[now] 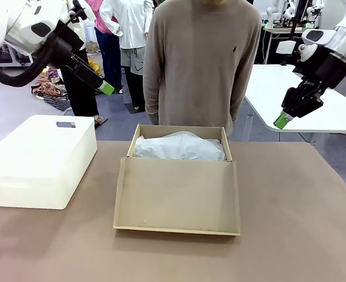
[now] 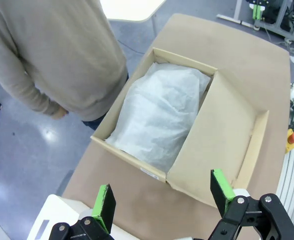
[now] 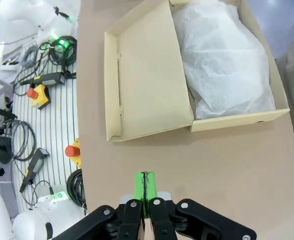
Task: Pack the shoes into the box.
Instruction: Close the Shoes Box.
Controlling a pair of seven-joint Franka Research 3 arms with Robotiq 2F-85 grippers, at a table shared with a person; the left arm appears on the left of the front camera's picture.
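Spreading across the foreground, the brown table (image 1: 302,235) carries everything in play. At its far edge stands a person (image 1: 202,59) in a tan sweater, facing the robot with arms down at the sides, just behind the box. On the robot's left side of the table sits the white plastic bin (image 1: 37,158), its top closed, with a strip of bare table between it and the box.

And there is the box (image 1: 138,141), tan cardboard, right in the middle of the table and wide open. Its attached lid flap (image 1: 175,197) is folded out toward the robot and lies flat on the tabletop, inside face up. White tissue paper (image 1: 178,147) is heaped in the box's compartment, crumpled and covering the bottom from wall to wall; what lies under it cannot be seen.

Up high on the left, the left gripper (image 2: 162,194) hangs in the air, fingers spread wide with nothing between them, its wrist camera looking down at the box and the person. Over on the right, the right gripper (image 1: 282,121) hangs above the table's right edge, green pads pressed together, gripping nothing.
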